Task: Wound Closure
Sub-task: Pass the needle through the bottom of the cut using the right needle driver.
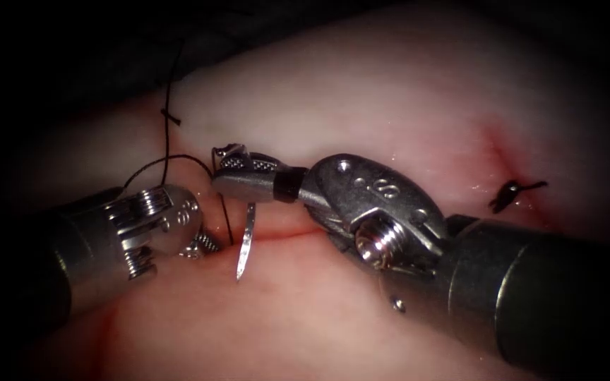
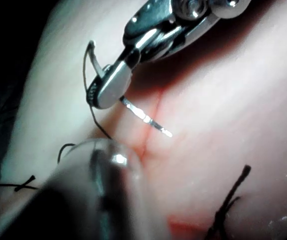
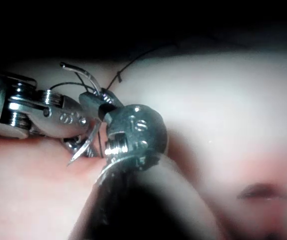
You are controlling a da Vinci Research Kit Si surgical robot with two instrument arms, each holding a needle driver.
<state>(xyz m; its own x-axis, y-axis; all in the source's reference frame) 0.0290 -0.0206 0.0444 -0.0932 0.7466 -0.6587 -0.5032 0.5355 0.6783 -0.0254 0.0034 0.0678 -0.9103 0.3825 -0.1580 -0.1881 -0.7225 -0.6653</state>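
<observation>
The right arm's tool (image 1: 238,173) has its jaws clamped on the curved needle (image 1: 245,247) around the middle of its curve. The front part of the needle hangs down from the jaws across the cut (image 1: 284,236), its point free above the tissue (image 1: 404,92) and not in it. The left arm's tool (image 1: 202,243) rests its tip at the cut just left of the needle; whether its jaws are parted or hold anything cannot be told.

By judgement the needle is gripped and poised between bites. A next bite would call for a grip further along the curve and the point turned toward the wound edge.

The thread arcs left from the jaws to behind the left tool; a small knot (image 1: 171,118) is on an upright strand at the upper left. A cut end of thread (image 1: 510,192) lies near a red-stained mark toward the right edge.

The left wrist view shows the needle (image 2: 146,117) lying clear above the cut line (image 2: 151,125). The right wrist view shows the needle's tail (image 3: 78,70) arching above the right tool's jaws.
</observation>
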